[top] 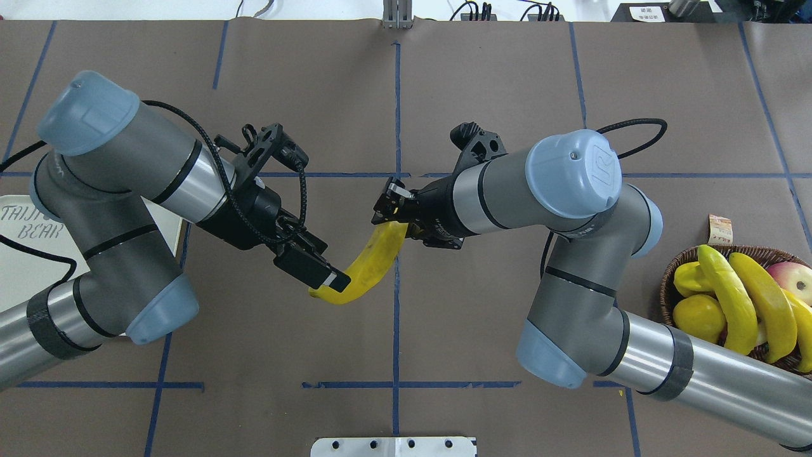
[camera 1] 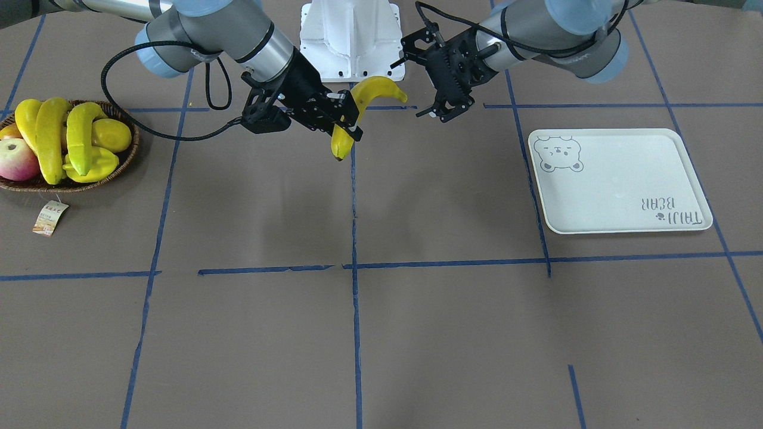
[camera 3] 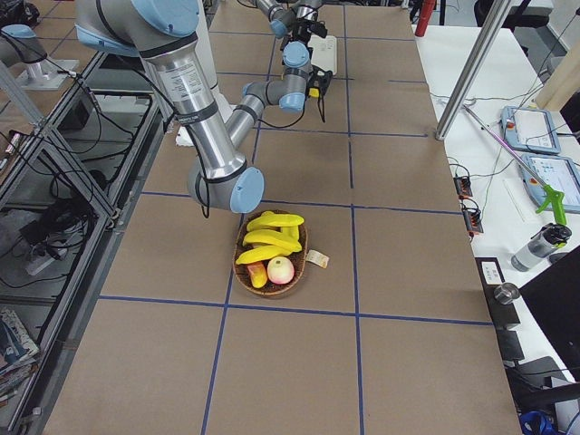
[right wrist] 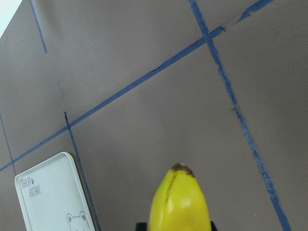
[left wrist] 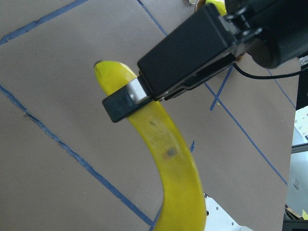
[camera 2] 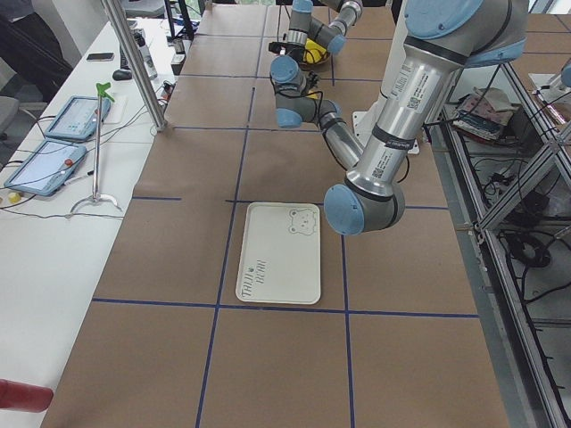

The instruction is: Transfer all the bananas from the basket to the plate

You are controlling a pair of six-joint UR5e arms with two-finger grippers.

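- The right gripper (camera 1: 349, 116) is clamped on a banana (camera 1: 375, 88) close to its far tip. In the left wrist view one of its pads (left wrist: 118, 107) is seen pressed flat against the peel.
- The left gripper (camera 1: 411, 88) is seen with its jaws spread, and the banana's other end lies at or just inside the gap. Whether a pad touches the fruit cannot be told.
- The banana is held in the air over the middle of the worktop (camera 1: 417, 328), nearer the robot-side edge and well apart from both containers.
- Three more bananas (camera 1: 50, 143) lie in the basket (camera 1: 77, 186) at the worktop's end on the robot's right. They are piled with a starfruit (camera 1: 89, 170), a round yellow fruit (camera 1: 112, 134) and an apple (camera 1: 18, 159).
- The plate (camera 1: 620, 179) lies flat toward the opposite end, and no banana is seen on it.
- A hand-over between the arms is judged to be in hand, so the task is well under way.
- A drop onto the worktop is judged the main risk. It would be caused by the right jaws being released before the left ones are fully closed.
- A slip or swing could be expected if only the tapering end is caught, since the peel is smooth and the fruit is curved.
- The fruit could be twisted loose if the arms are drawn apart while both grips are shut.
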